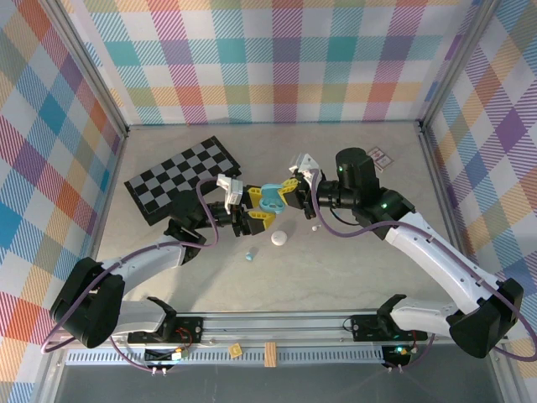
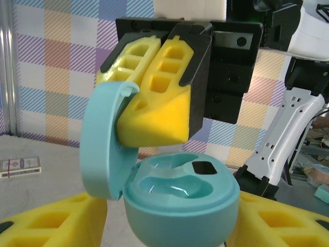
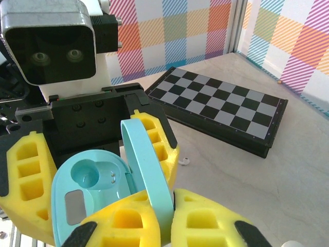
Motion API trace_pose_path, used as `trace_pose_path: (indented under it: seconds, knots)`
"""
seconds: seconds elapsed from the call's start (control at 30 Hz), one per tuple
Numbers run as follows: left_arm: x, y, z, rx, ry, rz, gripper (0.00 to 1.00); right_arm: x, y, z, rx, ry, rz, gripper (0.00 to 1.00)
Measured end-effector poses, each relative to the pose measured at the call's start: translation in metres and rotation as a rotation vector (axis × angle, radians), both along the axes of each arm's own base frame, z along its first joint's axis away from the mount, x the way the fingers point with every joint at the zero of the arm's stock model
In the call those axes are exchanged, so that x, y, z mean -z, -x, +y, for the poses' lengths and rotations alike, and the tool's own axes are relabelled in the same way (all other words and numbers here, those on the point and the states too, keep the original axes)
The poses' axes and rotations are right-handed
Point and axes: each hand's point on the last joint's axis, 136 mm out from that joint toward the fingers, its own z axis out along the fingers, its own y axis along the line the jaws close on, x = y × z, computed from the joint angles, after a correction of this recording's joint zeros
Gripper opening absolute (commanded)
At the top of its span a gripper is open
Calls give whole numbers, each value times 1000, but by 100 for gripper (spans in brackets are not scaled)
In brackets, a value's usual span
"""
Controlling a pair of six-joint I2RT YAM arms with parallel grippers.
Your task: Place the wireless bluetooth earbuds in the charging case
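A teal charging case [image 1: 270, 198] is held above the table between both grippers. My left gripper [image 1: 254, 216] [image 2: 175, 229] is shut on the case's base [image 2: 182, 200] [image 3: 90, 185], whose two sockets are empty. My right gripper [image 1: 289, 190] [image 3: 172, 218] is shut on the raised lid [image 2: 105, 144] [image 3: 149, 170], pinching its edge between yellow fingers [image 2: 154, 103]. One white earbud [image 1: 315, 227] [image 3: 184, 161] lies on the table just under the right gripper. A pale blue earbud [image 1: 249, 253] lies nearer the front.
A white oval case [image 1: 278, 239] rests on the table below the grippers. A folded chessboard [image 1: 180, 178] [image 3: 226, 110] lies at the back left. A small card box [image 1: 379, 157] [image 2: 20, 164] sits at the back right. Checked walls enclose the table.
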Motion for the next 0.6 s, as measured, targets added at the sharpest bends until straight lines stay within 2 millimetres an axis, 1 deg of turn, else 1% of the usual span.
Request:
trace_pose_path:
  seconds: [0.2, 0.47, 0.6]
  knots:
    - [0, -1, -1, 1, 1, 2, 58, 0, 0, 0, 0, 2, -2, 0]
    - [-1, -2, -1, 1, 6, -6, 63, 1, -3, -1, 19, 8, -8, 0]
    - [0, -2, -1, 1, 6, -3, 64, 1, -5, -2, 27, 10, -10, 0]
